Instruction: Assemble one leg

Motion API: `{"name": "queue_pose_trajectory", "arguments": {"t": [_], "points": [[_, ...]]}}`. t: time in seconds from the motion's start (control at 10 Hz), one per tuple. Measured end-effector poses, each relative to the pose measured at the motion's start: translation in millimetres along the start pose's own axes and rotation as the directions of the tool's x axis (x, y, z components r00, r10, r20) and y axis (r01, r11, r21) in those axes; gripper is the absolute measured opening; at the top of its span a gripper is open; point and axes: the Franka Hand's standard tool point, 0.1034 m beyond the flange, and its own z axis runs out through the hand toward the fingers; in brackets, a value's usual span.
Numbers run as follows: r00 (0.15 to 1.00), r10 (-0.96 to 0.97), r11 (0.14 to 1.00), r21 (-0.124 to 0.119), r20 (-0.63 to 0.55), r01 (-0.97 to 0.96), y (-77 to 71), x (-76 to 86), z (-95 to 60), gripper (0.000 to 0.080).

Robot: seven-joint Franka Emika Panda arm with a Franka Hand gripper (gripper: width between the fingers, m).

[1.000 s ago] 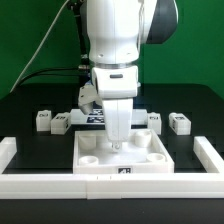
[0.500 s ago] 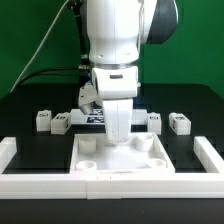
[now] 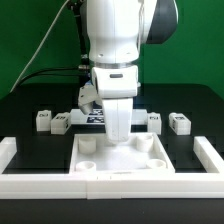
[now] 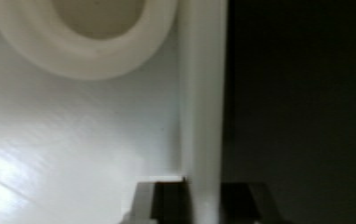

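Several small white legs with marker tags lie in a row at the back: two on the exterior view's left [image 3: 40, 121] [image 3: 60, 123] and two on its right [image 3: 153, 121] [image 3: 180, 123]. None is held. My gripper [image 3: 118, 140] is down at the far edge of the large white square panel [image 3: 100, 158] with round corner holes. In the wrist view the gripper [image 4: 201, 202] has one dark finger [image 4: 159, 203] on each side of the panel's edge [image 4: 200, 110], closed on it. A round hole [image 4: 100, 25] shows on the panel.
A white U-shaped wall [image 3: 110, 186] fences the front and both sides; the panel lies against its front part. The marker board [image 3: 93, 118] lies behind the arm, partly hidden by it. The table is black, with a green backdrop behind.
The gripper has closed on the panel's far edge, and the panel has shifted toward the front wall. Since half a second ago nothing visibly moved.
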Motion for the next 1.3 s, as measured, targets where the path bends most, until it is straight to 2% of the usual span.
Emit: {"name": "queue_pose_trajectory", "arguments": {"t": [0.1, 0.2, 0.4, 0.6, 0.8, 1.0, 1.1, 1.2, 1.3], "points": [[1.000, 0.016, 1.000, -0.006, -0.003, -0.016, 1.5, 5.4, -0.5, 0.0064], [0.999, 0.033, 0.999, -0.016, -0.009, -0.033, 3.4, 17.4, -1.1, 0.0064], [0.999, 0.021, 1.000, -0.020, -0.025, -0.022, 4.6, 45.9, -2.3, 0.0064], [0.999, 0.017, 1.000, -0.015, -0.035, -0.018, 5.4, 61.5, -2.3, 0.0064], [0.998, 0.045, 0.999, -0.016, -0.039, -0.046, 7.1, 72.2, -2.9, 0.0064], [0.997, 0.067, 0.998, -0.014, -0.038, -0.067, 6.5, 71.9, -2.3, 0.0064], [0.997, 0.068, 0.998, -0.014, -0.038, -0.068, 6.4, 71.5, -2.2, 0.0137], [0.997, 0.068, 0.998, -0.014, -0.039, -0.069, 6.3, 71.3, -2.2, 0.0272], [0.997, 0.069, 0.997, -0.014, -0.039, -0.069, 6.3, 71.0, -2.1, 0.0457]]}}
